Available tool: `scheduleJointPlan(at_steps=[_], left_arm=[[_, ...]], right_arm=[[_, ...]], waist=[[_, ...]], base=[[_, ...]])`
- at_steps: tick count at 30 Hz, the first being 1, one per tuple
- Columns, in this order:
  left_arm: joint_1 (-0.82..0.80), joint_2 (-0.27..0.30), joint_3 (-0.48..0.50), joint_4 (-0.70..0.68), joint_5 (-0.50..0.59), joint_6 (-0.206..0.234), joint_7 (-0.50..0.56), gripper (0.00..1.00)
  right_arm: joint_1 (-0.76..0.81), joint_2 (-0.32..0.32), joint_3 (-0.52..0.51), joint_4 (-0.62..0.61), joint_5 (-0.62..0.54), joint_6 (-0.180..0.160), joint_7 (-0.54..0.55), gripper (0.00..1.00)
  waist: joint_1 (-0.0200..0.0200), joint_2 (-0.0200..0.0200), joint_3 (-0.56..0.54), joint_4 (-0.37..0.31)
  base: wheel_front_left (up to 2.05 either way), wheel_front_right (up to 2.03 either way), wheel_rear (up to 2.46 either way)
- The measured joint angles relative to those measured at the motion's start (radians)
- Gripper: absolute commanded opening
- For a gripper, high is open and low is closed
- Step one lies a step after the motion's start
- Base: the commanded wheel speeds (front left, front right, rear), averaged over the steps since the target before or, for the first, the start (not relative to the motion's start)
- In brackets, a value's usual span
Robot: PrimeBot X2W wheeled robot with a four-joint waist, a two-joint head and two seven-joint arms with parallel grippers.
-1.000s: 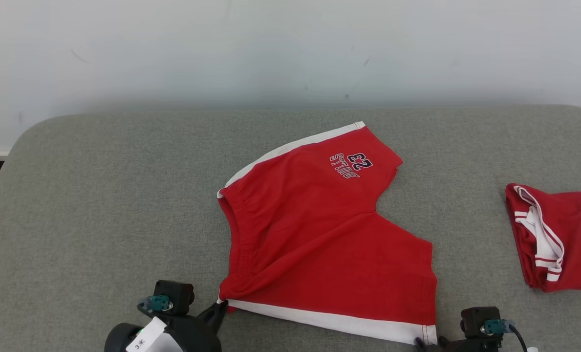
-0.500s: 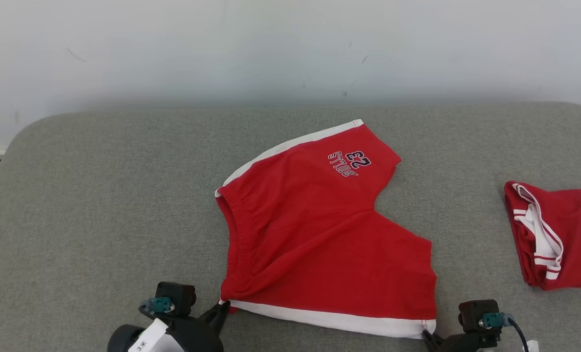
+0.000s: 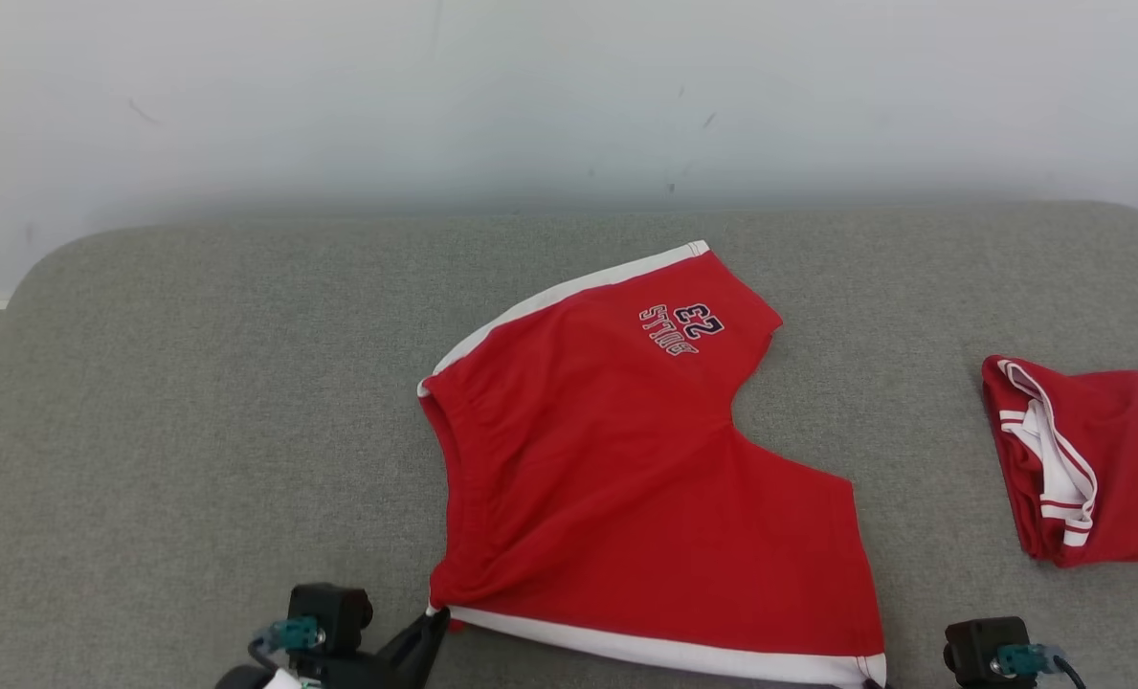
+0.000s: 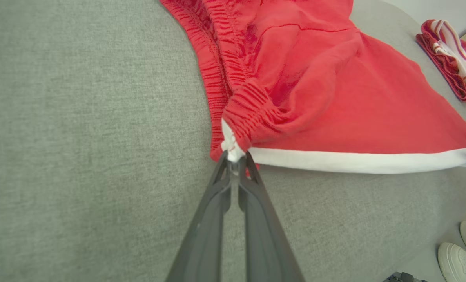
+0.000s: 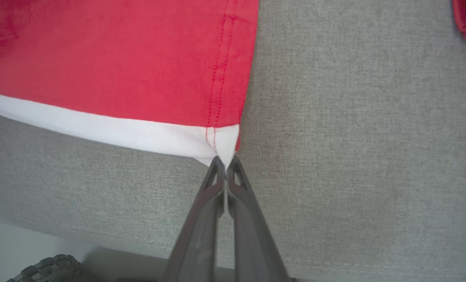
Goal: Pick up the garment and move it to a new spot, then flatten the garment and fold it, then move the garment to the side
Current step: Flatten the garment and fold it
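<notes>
The change is at the right hand (image 5: 225,162): a second ago its fingers were apart beside the near right corner of the red shorts (image 3: 626,459), and now they are pressed together on that corner, with the tip of the white band (image 3: 645,646) pinched between them. Since it closed, the hand has also gone a little outward to the right, and the corner has gone with it, so the near edge now looks longer and straighter than before. The head camera has shifted slightly too, so part of this difference may come from the view only.

The left hand (image 4: 234,158) is the same as before, clamped on the near left corner, where the gathered waistband meets the white band.

The shorts lie spread in the middle of the grey table (image 3: 195,383), one leg pointing away toward the wall. A second red garment (image 3: 1095,459) lies well apart at the right.

I judge that both near corners are now secured, so the cloth can be pulled tight between the hands and smoothed or folded. The risk is that the grip on the right corner is very small and may slip
</notes>
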Motion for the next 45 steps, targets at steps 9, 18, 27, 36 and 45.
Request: scheduleJointPlan(at_steps=[9,18,27,36,45], left_arm=[[0.083,0.036,0.0,-0.114,0.002,0.021,-0.024,0.0],[0.039,0.016,-0.001,-0.22,0.004,0.03,-0.02,0.0],[-0.106,-0.046,0.007,-0.228,0.012,0.071,0.038,0.0],[-0.228,-0.104,0.039,-0.226,0.012,0.124,0.065,0.0],[-0.381,-0.135,0.062,-0.166,0.01,0.145,0.075,0.0]], right_arm=[[0.093,-0.032,-0.046,-0.172,0.063,0.022,0.044,0.0],[-0.107,-0.139,-0.096,-0.292,0.054,0.051,0.087,0.0],[-0.397,-0.206,-0.074,-0.217,0.076,0.127,0.201,0.0],[-0.655,-0.259,-0.071,-0.087,0.076,0.166,0.266,0.0],[-0.839,-0.257,-0.047,0.056,0.076,0.178,0.284,0.0]], waist=[[0.0,0.0,0.001,0.004],[0.0,0.0,0.011,0.019],[0.0001,0.0001,0.065,0.049],[0.0002,0.0001,0.159,0.086],[0.0004,0.0002,0.266,0.133]], base=[[0.0,0.0,0.0],[0.0,0.0,0.0],[0.0,0.0,0.0],[0.0,0.0,0.0],[0.0,0.0,0.0]])
